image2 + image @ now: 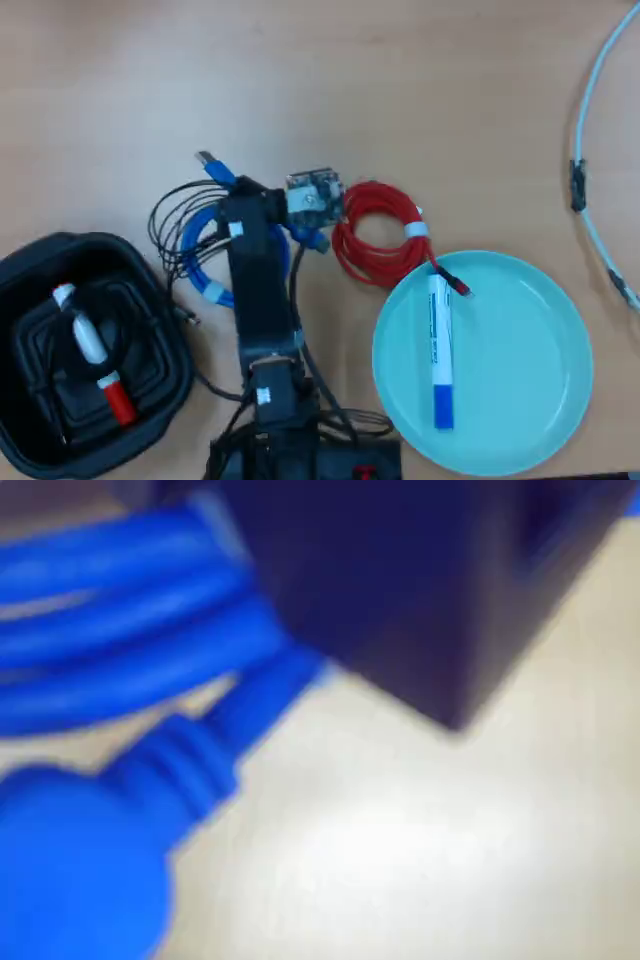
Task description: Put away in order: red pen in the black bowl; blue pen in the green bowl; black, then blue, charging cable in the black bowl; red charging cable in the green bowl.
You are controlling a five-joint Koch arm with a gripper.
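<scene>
While the arm (pixel 262 300) covers the blue cable (pixel 207 262), table (pixel 400 80) beyond lies open.

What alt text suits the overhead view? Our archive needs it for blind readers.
A black robot arm reaches over a coiled blue cable on a wooden table. A black squarish tub holds a red-capped marker; a mint-green plate holds a blue-capped marker, beside a red cable coil.

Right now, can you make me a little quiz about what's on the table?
1. True or false: the blue pen lies in the green bowl.
2. Which is in the black bowl? A red pen B red cable C blue cable
3. Fill in: the arm hangs over the ____ cable.

Key: 1 true; 2 A; 3 blue
</scene>
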